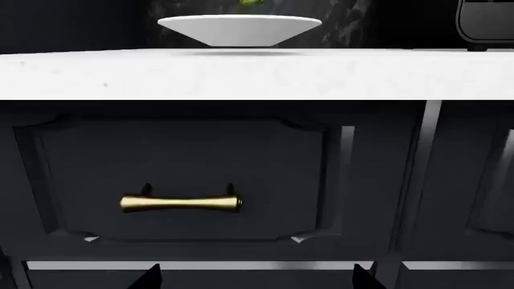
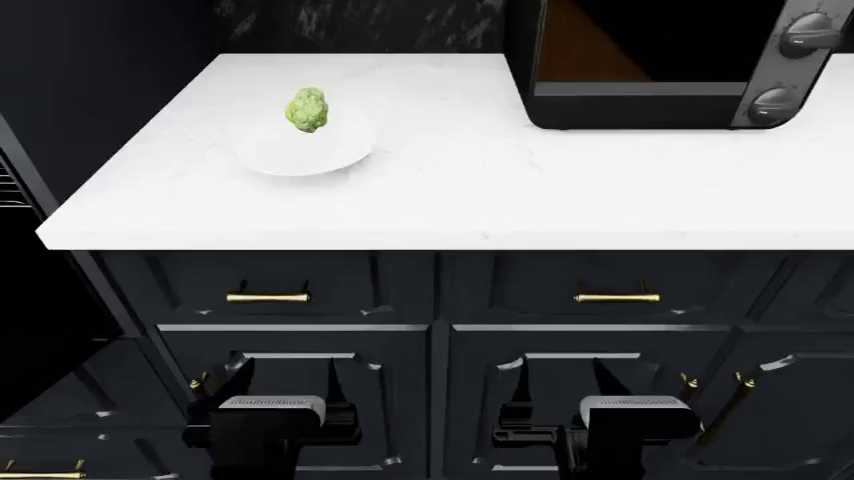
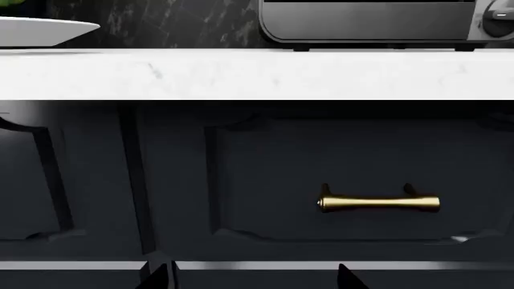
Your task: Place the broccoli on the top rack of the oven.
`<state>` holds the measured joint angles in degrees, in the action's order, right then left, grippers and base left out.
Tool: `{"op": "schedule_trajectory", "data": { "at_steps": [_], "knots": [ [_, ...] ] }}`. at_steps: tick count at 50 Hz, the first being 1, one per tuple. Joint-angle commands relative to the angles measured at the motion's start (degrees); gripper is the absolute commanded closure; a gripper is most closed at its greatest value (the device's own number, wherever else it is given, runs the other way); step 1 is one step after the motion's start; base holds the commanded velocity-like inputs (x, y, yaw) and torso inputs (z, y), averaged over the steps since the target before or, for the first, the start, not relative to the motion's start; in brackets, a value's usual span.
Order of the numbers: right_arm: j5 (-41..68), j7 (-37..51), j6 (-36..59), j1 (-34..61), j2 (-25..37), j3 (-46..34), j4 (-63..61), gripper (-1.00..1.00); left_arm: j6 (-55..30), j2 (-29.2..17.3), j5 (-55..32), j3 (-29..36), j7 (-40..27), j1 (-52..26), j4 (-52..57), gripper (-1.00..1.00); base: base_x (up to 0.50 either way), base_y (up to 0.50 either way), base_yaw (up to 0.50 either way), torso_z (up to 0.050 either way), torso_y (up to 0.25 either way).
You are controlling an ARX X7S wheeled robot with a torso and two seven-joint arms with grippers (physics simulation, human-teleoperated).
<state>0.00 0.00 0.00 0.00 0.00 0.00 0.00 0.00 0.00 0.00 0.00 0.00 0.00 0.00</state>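
Observation:
The broccoli [image 2: 308,109] is a small bumpy light-green floret on a white plate [image 2: 287,155] at the back left of the white counter [image 2: 534,190]. In the left wrist view only its lower tip [image 1: 250,3] shows above the plate [image 1: 239,30]. My left gripper [image 2: 271,385] and right gripper [image 2: 587,385] hang low in front of the dark cabinet doors, well below the counter. Both are open and empty, with fingertips wide apart [image 1: 148,278] [image 3: 347,278]. A sliver of the oven [image 2: 11,190], with thin silvery bars, shows at the far left. The top rack is out of view.
A black countertop box with round grey knobs [image 2: 667,60] stands at the back right of the counter. Two dark drawers with brass handles [image 2: 267,297] [image 2: 617,297] lie under the counter edge, with cabinet doors below them.

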Motion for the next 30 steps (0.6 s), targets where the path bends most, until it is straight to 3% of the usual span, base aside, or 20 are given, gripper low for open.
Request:
{"op": "schedule_trajectory", "data": {
  "at_steps": [1,15,16,30],
  "knots": [
    [0.6,1.2,0.4,0.1,0.9,-1.2,-0.3,-1.0,-2.0,-1.0,-2.2,0.8,0.0,0.9,0.5,-1.0,0.0,0.0,0.0,0.0,0.0],
    [3.7,2.9,1.2,0.6,3.1,-3.3,0.3,-1.0,2.5,-2.9,-3.1,2.8,-4.5,0.9,0.4,-1.0,0.0,0.0,0.0,0.0,0.0],
    [3.8,3.0,1.1,0.7,3.1,-3.4,0.4,-1.0,6.3,-3.3,-1.7,3.5,-4.7,1.3,-0.4,-1.0,0.0,0.0,0.0,0.02,0.0],
    [4.4,4.4,1.7,0.8,4.3,-5.2,-0.3,-1.0,4.2,-4.5,-2.8,4.9,-5.9,1.2,-0.1,-1.0,0.0,0.0,0.0,0.05,0.0]
  ]
}}
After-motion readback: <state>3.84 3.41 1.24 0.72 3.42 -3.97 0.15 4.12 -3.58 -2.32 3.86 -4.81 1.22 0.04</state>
